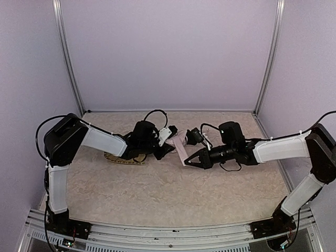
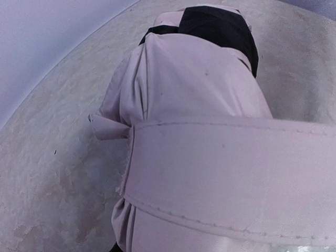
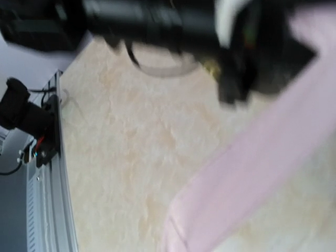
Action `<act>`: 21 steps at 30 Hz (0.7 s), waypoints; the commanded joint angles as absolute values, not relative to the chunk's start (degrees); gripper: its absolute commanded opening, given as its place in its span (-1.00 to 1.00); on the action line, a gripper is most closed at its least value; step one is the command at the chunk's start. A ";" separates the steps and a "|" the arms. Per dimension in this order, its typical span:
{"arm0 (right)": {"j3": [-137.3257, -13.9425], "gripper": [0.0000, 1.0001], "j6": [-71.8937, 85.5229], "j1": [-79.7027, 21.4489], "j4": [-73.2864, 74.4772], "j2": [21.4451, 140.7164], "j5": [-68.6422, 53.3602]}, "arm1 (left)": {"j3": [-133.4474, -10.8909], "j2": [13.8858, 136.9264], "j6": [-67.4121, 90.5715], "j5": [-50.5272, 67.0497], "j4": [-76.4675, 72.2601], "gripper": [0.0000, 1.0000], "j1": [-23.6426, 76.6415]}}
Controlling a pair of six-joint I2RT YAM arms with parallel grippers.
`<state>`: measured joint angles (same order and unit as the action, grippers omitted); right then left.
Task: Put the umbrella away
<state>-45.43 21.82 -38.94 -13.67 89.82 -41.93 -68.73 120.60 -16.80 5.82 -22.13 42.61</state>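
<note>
At the middle of the table, the left gripper (image 1: 164, 143) comes in from the left and sits right against the folded end of the umbrella (image 1: 179, 146). Its wrist view is filled by the bundle: pale pink cloth gathered tight, a black part at the far end (image 2: 218, 26), and a wide stitched pink strap (image 2: 226, 173) lying across it. The fingers are hidden there, and from above they are a dark mass, so I cannot tell whether the jaws are clamped or apart.

Just right of that, a pink strip of the umbrella runs down toward the near edge and reaches the tip of the right gripper (image 1: 187, 161), whose jaws are together in a point. Whether they pinch the strip cannot be told; the right wrist view is blurred and shows a pink band (image 3: 252, 173) slanting over the table.

A woven tray (image 1: 125, 159) lies partly under the left arm, left of the umbrella. The table (image 1: 157, 194) is mottled beige like stone, walled by plain lilac panels (image 1: 168, 52) with metal corner posts, and a metal rail (image 1: 157, 231) runs along the near edge.
</note>
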 commanded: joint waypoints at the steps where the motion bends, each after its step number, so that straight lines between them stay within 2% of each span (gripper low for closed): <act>1: -41.10 -1.00 22.64 -41.75 -9.51 86.27 -46.27 | -75.21 114.03 -8.87 7.92 -19.83 -1.00 36.43; 7: -36.16 -1.00 19.70 -40.19 -10.88 85.58 -38.80 | -84.62 108.25 -6.53 19.74 -14.84 -1.00 33.55; 16: -35.47 -1.00 15.67 -32.02 -27.65 90.43 -38.30 | -79.76 94.21 -2.15 43.41 -22.46 -1.00 38.82; 21: -41.73 -1.00 9.79 -28.32 -34.91 91.13 -39.83 | -79.20 90.91 -14.10 55.06 -13.73 -1.00 45.33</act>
